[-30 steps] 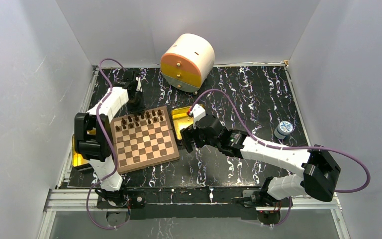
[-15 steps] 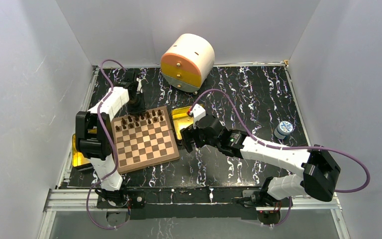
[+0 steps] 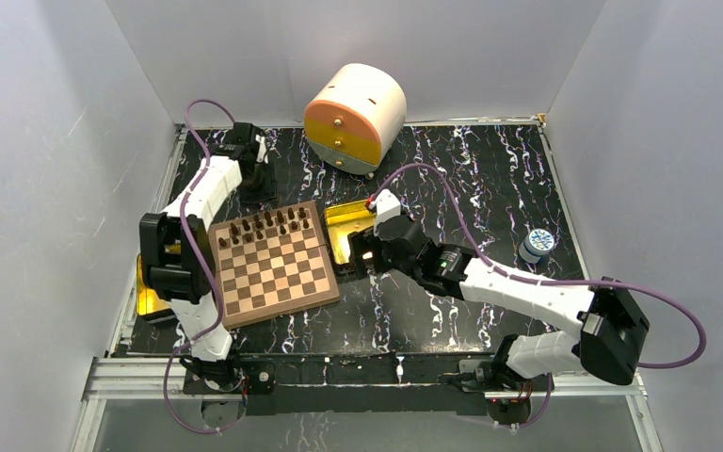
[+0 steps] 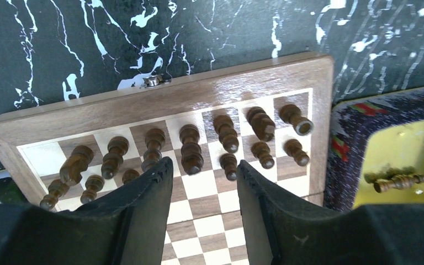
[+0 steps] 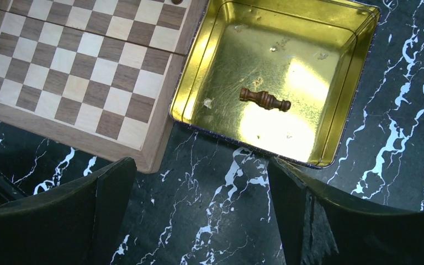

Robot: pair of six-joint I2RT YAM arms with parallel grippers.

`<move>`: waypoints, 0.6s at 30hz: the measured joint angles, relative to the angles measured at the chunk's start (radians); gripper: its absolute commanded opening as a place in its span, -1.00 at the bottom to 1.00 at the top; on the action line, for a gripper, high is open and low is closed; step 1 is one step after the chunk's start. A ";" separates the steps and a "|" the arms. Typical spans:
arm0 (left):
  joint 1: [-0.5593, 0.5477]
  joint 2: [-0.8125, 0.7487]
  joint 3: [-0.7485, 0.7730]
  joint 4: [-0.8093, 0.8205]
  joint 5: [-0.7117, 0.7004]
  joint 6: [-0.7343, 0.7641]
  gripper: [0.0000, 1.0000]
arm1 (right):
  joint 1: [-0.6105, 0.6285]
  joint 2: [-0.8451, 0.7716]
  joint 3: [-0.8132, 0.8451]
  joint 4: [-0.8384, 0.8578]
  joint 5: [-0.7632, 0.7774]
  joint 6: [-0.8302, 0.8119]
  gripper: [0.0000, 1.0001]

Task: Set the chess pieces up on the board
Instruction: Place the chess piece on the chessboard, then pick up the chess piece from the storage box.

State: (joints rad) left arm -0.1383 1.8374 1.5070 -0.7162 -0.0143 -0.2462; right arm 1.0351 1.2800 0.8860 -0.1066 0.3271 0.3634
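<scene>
Ahead of wide-open, empty R tool: one chess piece flat in gold tin, beside board.

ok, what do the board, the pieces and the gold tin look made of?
The board: wood, matte; grain shows in the squares and border. The chess pieces: probably turned dark wood, slight sheen on the rounded profiles. The tin: likely thin metal, glossy gold; bright glare off its floor.
</scene>
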 measured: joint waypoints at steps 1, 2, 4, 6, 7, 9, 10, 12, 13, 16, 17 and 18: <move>0.000 -0.008 0.004 -0.002 0.003 0.000 -0.10 | -0.003 0.002 0.002 -0.003 -0.001 0.000 0.87; 0.000 -0.023 0.009 -0.006 0.011 0.000 -0.10 | -0.010 0.007 0.009 -0.011 -0.007 0.000 0.82; 0.000 -0.051 0.013 -0.011 0.025 0.001 -0.10 | -0.032 0.026 0.030 -0.026 -0.028 -0.003 0.67; 0.000 -0.087 0.013 -0.014 0.043 0.001 -0.10 | -0.071 0.050 0.052 -0.033 -0.061 -0.011 0.49; 0.000 -0.106 0.010 -0.015 0.055 0.000 -0.10 | -0.091 0.059 0.058 -0.037 -0.077 -0.016 0.40; 0.000 -0.147 -0.010 -0.008 0.080 0.000 -0.10 | -0.135 0.074 0.066 -0.050 -0.105 -0.027 0.25; -0.002 -0.174 -0.029 -0.003 0.095 -0.001 -0.10 | -0.156 0.081 0.068 -0.056 -0.118 -0.031 0.19; -0.005 -0.227 -0.077 0.007 0.124 -0.006 -0.10 | -0.188 0.100 0.074 -0.065 -0.132 -0.036 0.11; -0.009 -0.251 -0.103 0.014 0.138 -0.008 -0.10 | -0.203 0.113 0.081 -0.071 -0.137 -0.039 0.07; -0.026 -0.314 -0.188 0.050 0.185 -0.014 -0.09 | -0.224 0.166 0.106 -0.078 -0.152 -0.053 0.00; -0.031 -0.334 -0.219 0.064 0.202 -0.015 -0.08 | -0.225 0.188 0.117 -0.078 -0.158 -0.059 -0.02; -0.034 -0.348 -0.242 0.076 0.216 -0.016 -0.07 | -0.225 0.208 0.127 -0.079 -0.160 -0.064 -0.05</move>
State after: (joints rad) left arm -0.1719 1.4891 1.2652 -0.6399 0.2016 -0.2619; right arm 0.8101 1.4883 1.0130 -0.1852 0.1673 0.2993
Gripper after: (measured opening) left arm 0.448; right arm 0.510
